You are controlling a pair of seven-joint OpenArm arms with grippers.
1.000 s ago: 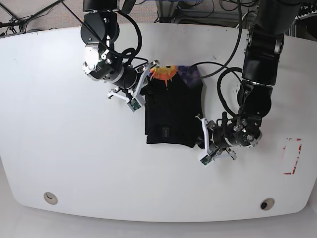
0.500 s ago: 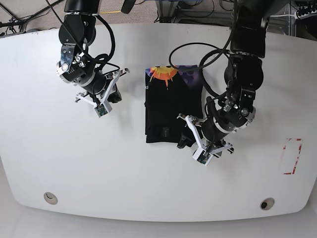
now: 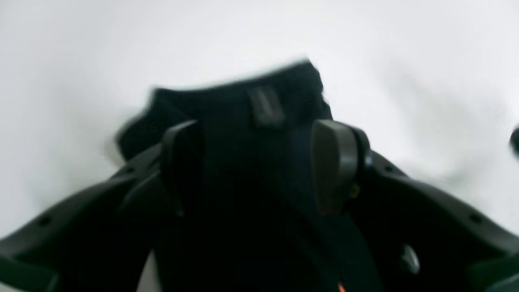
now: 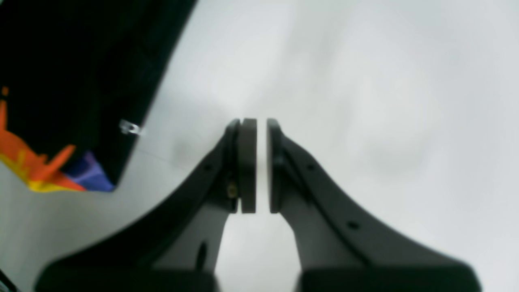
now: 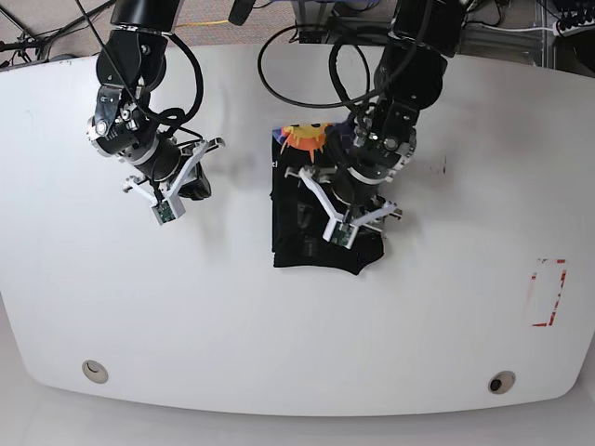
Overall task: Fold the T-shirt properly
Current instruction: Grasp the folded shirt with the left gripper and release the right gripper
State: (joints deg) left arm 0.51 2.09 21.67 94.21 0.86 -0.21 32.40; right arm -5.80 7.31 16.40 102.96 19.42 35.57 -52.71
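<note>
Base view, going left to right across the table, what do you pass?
Right gripper → black T-shirt, with the left gripper over its right part → red-outlined marking near the table's right edge.

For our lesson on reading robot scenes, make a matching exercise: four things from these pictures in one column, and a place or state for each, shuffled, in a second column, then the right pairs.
Things
1. T-shirt
2. left gripper
3. right gripper
4. red marking

Places or states
A. jaws nearly together, nothing between them, over bare table
B. near the table's edge, far from both arms
C. folded into a black block in the middle of the table
D. jaws spread, over black cloth

Pairs: 1-C, 2-D, 3-A, 4-B
</note>
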